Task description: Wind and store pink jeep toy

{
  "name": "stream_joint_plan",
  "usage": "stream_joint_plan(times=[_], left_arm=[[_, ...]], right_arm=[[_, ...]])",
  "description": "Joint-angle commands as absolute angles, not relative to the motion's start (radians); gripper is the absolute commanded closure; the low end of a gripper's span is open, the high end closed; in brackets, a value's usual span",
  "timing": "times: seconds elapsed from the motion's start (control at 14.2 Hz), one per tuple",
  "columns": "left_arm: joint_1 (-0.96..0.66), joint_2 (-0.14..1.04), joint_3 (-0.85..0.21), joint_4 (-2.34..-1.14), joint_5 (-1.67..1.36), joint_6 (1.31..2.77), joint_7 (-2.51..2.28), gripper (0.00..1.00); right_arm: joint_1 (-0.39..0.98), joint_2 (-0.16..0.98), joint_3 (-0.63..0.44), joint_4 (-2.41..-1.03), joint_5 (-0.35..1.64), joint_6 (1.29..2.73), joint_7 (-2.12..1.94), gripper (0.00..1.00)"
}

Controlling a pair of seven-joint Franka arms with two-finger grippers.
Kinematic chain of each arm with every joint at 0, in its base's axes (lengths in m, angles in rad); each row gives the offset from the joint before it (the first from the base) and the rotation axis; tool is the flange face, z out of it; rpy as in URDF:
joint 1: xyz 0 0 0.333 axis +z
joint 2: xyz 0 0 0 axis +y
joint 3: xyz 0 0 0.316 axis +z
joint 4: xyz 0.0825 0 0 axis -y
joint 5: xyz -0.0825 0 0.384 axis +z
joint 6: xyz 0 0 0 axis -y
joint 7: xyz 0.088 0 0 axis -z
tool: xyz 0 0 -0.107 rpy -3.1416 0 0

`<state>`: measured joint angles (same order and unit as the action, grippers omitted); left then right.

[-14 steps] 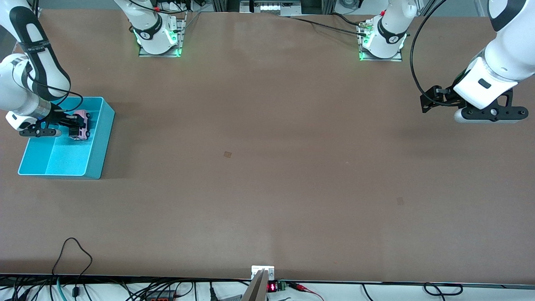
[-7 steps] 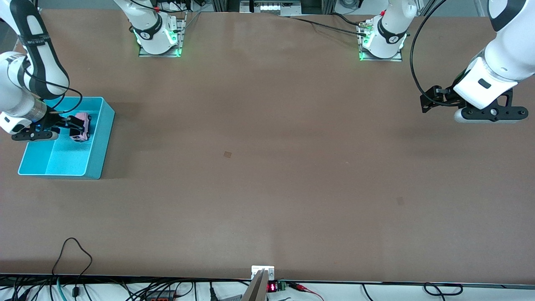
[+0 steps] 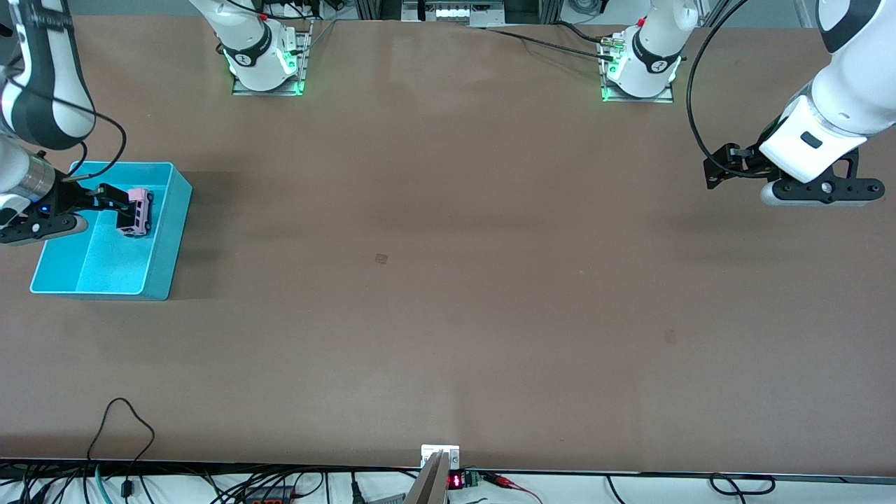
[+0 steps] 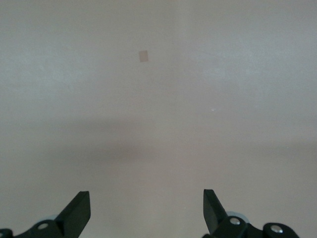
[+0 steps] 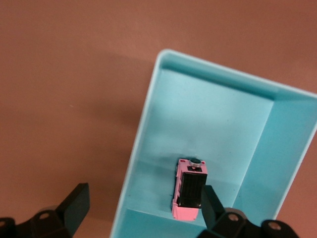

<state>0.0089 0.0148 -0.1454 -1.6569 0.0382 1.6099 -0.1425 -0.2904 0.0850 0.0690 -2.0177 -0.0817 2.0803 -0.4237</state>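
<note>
The pink jeep toy (image 3: 138,211) lies on the floor of the cyan bin (image 3: 168,245) at the right arm's end of the table, roof up. In the right wrist view the jeep (image 5: 189,193) shows its black ribbed roof inside the bin (image 5: 148,124). My right gripper (image 3: 115,203) is open over the bin, well above the jeep. In its own view the right gripper (image 5: 143,196) has one finger beside the jeep and one outside the bin wall. My left gripper (image 3: 717,171) waits open and empty over bare table at the left arm's end, and its own view (image 4: 144,198) shows its jaws wide apart.
A small square mark (image 3: 381,258) sits on the brown table near the middle, and it also shows in the left wrist view (image 4: 143,55). A loose black cable (image 3: 119,420) lies near the table's front edge. Both arm bases stand along the table's back edge.
My right gripper has opened and let go of the jeep, then drawn back toward the right arm's end of the table. The jeep stays in the bin. The left arm has not moved.
</note>
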Motion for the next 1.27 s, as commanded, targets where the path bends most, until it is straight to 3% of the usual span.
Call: stream_joint_plan(times=[0.0,0.49,0.78,1.2], left_arm=[[0.012,0.015,-0.149,-1.644,0.026,1.595,-0.143,0.0],[0.012,0.015,-0.149,-1.644,0.028,1.595,-0.143,0.0],[0.012,0.015,-0.149,-1.643,0.028,1.595,-0.143,0.0],[0.012,0.015,-0.149,-1.643,0.026,1.595,-0.143,0.0]], right_arm=[[-0.236,0.048,0.067,-1.945,-0.06,2.001,-0.338,0.0],[-0.152,-0.083,0.078,-1.888,0.034,1.869,-0.181,0.0],[-0.075,-0.087,0.084,-1.806,0.034,1.79,0.007,0.0],[-0.028,-0.078,0.092,-1.678,0.035,1.718,-0.017,0.0]])
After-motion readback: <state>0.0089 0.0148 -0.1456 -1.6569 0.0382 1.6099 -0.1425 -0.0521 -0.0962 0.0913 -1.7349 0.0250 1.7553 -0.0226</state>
